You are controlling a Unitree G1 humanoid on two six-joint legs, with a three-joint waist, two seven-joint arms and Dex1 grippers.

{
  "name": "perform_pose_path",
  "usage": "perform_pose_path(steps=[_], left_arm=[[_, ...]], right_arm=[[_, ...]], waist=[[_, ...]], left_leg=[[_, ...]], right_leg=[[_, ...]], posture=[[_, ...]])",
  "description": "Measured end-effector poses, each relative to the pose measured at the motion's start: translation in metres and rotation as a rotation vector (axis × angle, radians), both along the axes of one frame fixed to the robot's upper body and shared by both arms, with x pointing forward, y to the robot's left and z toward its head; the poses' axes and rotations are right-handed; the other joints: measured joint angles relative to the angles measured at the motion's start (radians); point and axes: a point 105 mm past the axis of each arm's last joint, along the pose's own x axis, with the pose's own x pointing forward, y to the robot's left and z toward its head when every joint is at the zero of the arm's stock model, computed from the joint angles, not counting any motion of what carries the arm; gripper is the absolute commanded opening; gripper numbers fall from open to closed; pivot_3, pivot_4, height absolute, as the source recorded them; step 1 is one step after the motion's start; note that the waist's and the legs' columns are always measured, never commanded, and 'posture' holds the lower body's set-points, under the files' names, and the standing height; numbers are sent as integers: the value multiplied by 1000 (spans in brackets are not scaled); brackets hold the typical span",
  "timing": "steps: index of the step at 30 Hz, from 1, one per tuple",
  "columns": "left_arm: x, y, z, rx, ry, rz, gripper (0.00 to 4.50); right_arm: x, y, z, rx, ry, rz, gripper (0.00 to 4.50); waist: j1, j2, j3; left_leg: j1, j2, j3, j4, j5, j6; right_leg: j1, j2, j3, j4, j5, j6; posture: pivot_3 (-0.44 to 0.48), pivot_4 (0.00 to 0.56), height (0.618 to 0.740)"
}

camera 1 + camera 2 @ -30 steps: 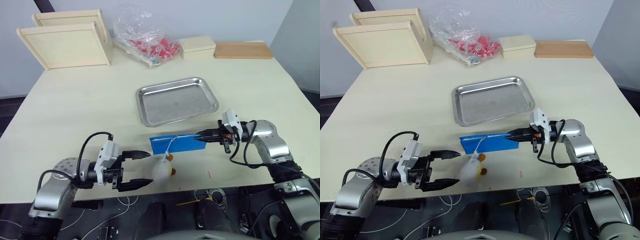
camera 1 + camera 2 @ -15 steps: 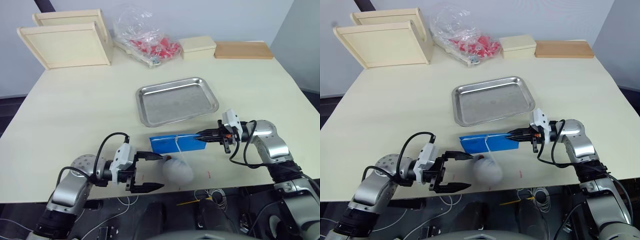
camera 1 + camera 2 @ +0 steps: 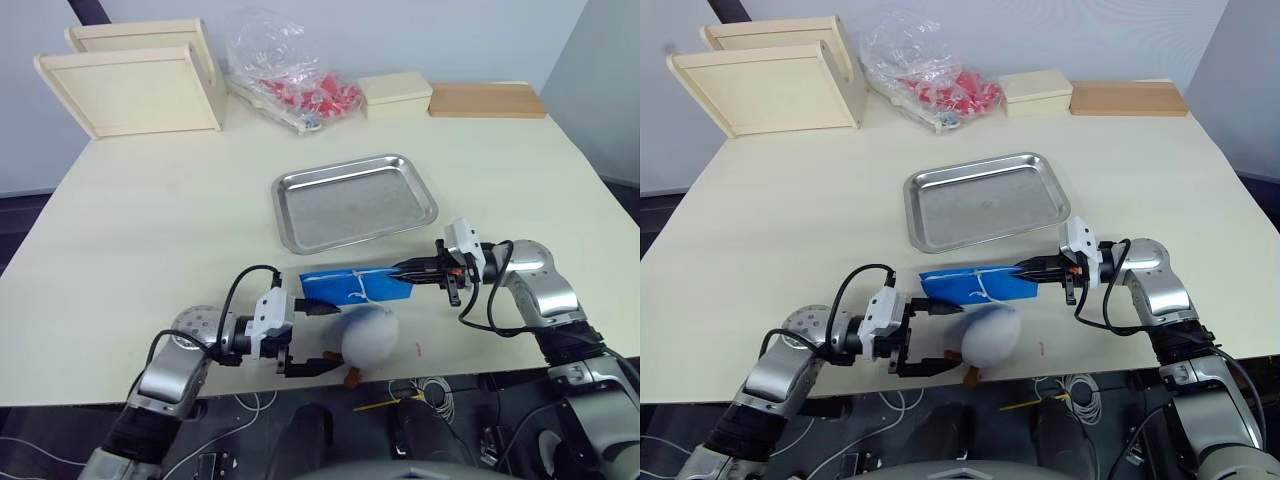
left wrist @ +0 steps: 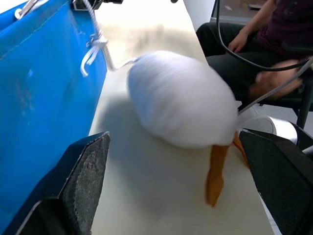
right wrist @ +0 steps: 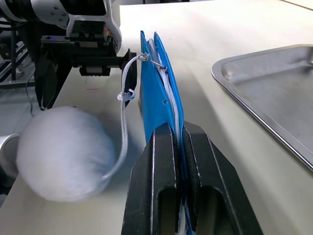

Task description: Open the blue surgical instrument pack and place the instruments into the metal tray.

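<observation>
1. Held upright just in front of the metal tray [image 3: 354, 201], the blue surgical instrument pack [image 3: 355, 285] is clamped at its right end by the right gripper [image 3: 405, 270], whose fingers are pressed together on the fabric.
2. At the pack's left end, the left gripper [image 3: 315, 338] is spread wide, nothing being held.
3. A white plush toy is tied by a white cord [image 5: 123, 117] to the pack's zipper and is seen near the table's front edge, just beyond the left gripper's fingers.
</observation>
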Motion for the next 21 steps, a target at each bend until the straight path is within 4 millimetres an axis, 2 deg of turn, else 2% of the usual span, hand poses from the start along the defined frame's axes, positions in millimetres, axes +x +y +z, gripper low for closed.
perform_pose_path(steps=[8, 12, 14, 21], left_arm=[[1, -23, -8, -28, 25, -6, 4454], [5, -24, -10, -4, 19, 2, 4454], [4, -26, -13, 1, 26, 0, 3950], [5, -28, -15, -9, 33, 6, 804]], right_arm=[[1, 0, 0, 1, -2, -9, 0], [1, 0, 0, 1, -4, -8, 0], [1, 0, 0, 1, -4, -9, 0], [1, 0, 0, 1, -6, -11, 0]], waist=[[1, 0, 0], [1, 0, 0], [0, 0, 0], [1, 0, 0]], left_leg=[[0, 0, 0, 0, 0, 0], [0, -1, 0, 0, 0, 0], [0, -1, 0, 0, 0, 0], [0, 0, 0, 0, 0, 0]], right_leg=[[0, 0, 0, 0, 0, 0], [0, 0, 0, 0, 0, 0], [0, 0, 0, 0, 0, 0], [0, 0, 0, 0, 0, 0]], posture=[[0, 150, 740], [0, 150, 740], [0, 150, 740], [0, 150, 740]])
